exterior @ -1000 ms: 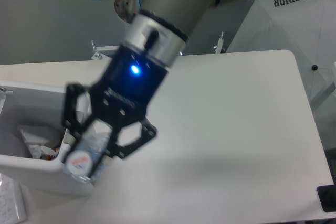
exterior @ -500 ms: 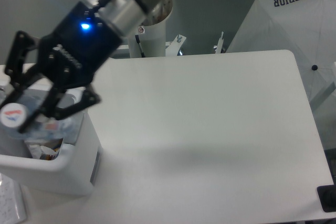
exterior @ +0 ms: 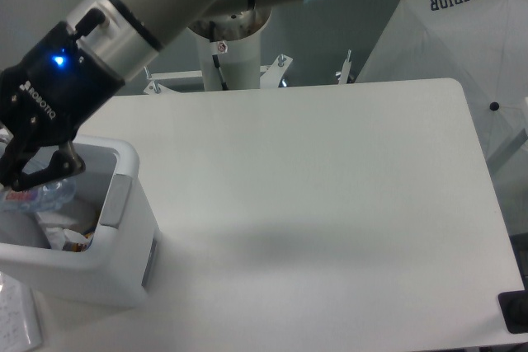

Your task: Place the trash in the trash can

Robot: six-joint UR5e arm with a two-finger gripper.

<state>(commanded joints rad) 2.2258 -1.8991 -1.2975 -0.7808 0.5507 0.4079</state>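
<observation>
The white trash can (exterior: 122, 204) stands at the table's left edge, its grey panel facing right. My gripper (exterior: 29, 183) hangs over the can's open top, partly cut off by the left edge of the frame. It is shut on the flattened clear plastic bottle (exterior: 40, 197), which sits just inside the rim with its label toward the left. Crumpled pale pieces (exterior: 58, 232) lie lower in the can; I cannot tell whether one of them is the wrapper.
The arm's white base column (exterior: 231, 55) rises behind the table's far edge. A white fabric marked SUPERIOR (exterior: 462, 30) stands at the right. A black object (exterior: 513, 312) sits off the front right corner, and a pale gridded item (exterior: 16, 323) lies at bottom left.
The gripper has carried the bottle from the can's front right corner up and left, over the rim, and now holds it inside the can's opening.
</observation>
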